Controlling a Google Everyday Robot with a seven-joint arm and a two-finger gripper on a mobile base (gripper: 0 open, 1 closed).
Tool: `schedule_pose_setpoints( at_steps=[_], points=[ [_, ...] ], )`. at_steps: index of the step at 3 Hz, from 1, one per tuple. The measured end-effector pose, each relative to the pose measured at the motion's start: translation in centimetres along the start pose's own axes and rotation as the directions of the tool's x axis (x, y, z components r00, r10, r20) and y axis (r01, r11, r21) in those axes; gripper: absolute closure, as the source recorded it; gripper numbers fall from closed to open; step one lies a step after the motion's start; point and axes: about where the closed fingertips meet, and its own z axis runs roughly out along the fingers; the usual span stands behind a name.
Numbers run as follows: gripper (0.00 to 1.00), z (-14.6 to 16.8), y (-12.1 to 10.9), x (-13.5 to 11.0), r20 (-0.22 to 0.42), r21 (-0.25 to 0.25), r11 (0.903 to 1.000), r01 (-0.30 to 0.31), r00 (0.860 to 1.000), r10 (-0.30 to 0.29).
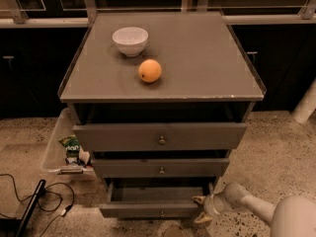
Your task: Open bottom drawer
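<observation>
The grey cabinet (163,90) has three drawer fronts. The bottom drawer (153,209) is the lowest and slimmest, with a small round knob (162,213) at its centre. It stands pulled out, and its dark inside shows behind the front. The top drawer (160,136) and the middle drawer (160,167) also stick out a little. My gripper (201,209) is low at the right, beside the right end of the bottom drawer's front, with its yellowish fingers spread apart and that end between them. The arm runs off to the lower right.
A white bowl (130,40) and an orange (149,70) sit on the cabinet top. A clear bin (61,149) with packets stands on the floor at the cabinet's left. Black cables (47,201) lie at the lower left. A white post (306,102) stands at the right.
</observation>
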Motion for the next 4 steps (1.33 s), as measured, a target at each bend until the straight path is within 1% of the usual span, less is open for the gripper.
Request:
schedule_pose_setpoints(
  at_steps=[1,2,3,4],
  points=[
    [0.65,0.0,0.3,-0.2,0.018,-0.012,0.9999,0.000,1.000,0.000],
    [0.88,-0.3,1.8,0.3,0.050,-0.026,0.9994,-0.021,0.999,0.022],
    [0.86,-0.3,1.8,0.3,0.050,-0.026,0.9994,-0.021,0.999,0.022],
    [0.62,-0.3,1.8,0.3,0.050,-0.026,0.9994,-0.021,0.999,0.022]
  ],
)
